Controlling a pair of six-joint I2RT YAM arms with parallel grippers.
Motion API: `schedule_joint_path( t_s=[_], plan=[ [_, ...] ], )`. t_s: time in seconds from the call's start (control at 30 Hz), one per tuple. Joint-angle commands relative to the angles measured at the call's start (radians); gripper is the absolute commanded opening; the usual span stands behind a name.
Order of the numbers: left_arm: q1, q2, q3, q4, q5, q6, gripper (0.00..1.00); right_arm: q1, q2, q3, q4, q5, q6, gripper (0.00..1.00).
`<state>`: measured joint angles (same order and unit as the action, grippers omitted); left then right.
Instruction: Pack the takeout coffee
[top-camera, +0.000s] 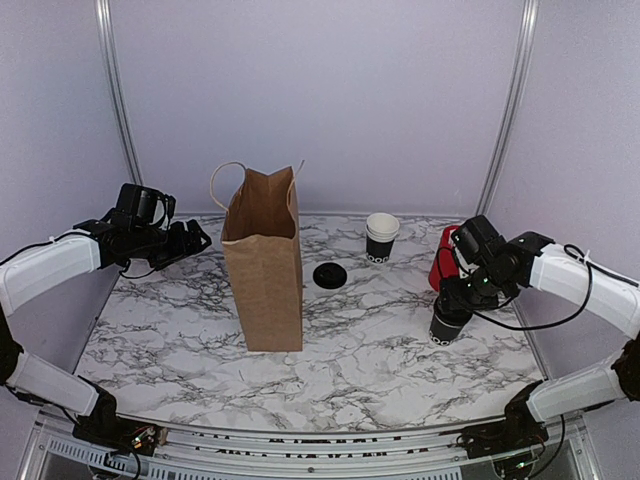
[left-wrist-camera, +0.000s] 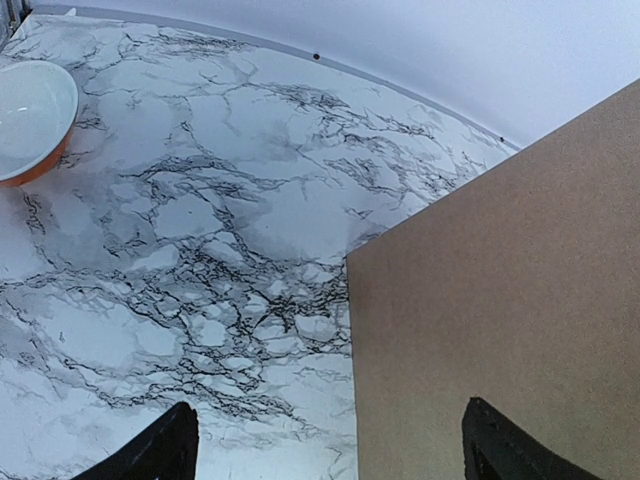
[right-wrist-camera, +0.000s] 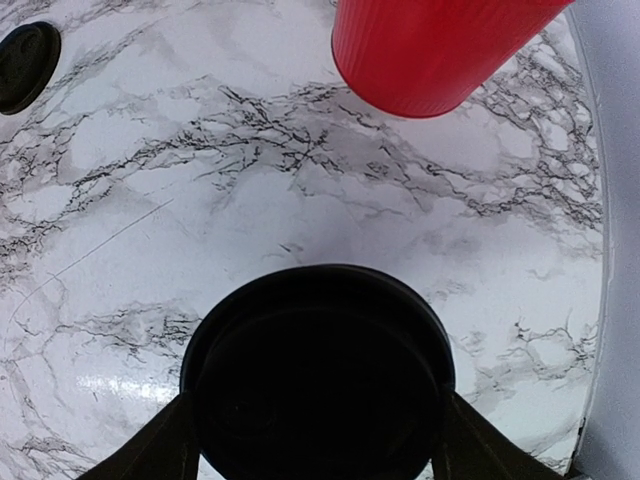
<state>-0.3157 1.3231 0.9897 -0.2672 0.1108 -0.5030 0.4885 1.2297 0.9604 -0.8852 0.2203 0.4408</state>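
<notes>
Takeout coffee (right-wrist-camera: 320, 370), lid on, is standing on marble table (top-camera: 380, 350) by right edge, near red cup (right-wrist-camera: 440, 50). R gripper (right-wrist-camera: 315, 442) is straddling it, fingers hugging lid; can't tell if gripping. L gripper (left-wrist-camera: 330, 440) is hovering, jaws wide, beside upright paper bag (top-camera: 263, 260).

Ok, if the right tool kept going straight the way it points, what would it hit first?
The round black plastic lid of the small black paper cup. The right tool points down at it, fingers either side, so contact would likely come almost at once, though depth is unclear.
</notes>
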Motion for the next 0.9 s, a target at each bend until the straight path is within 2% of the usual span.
schedule_joint_path(
  t_s=[0.0, 0.33, 0.6, 0.87],
  plan=[
    [0.005, -0.016, -0.010, -0.001, 0.005, 0.017, 0.92, -0.008, 0.005, -0.021, 0.015, -0.001, 0.004, 0.75],
    [0.005, -0.019, -0.010, -0.003, 0.010, 0.017, 0.92, -0.008, -0.011, -0.040, 0.009, -0.007, 0.018, 0.79],
    [0.005, -0.045, 0.009, -0.005, 0.042, 0.012, 0.92, -0.006, -0.054, 0.038, -0.013, -0.035, 0.011, 0.66],
    [0.005, -0.145, 0.041, -0.062, 0.049, -0.020, 0.92, 0.012, -0.072, 0.101, -0.007, -0.083, 0.006, 0.65]
  ],
)
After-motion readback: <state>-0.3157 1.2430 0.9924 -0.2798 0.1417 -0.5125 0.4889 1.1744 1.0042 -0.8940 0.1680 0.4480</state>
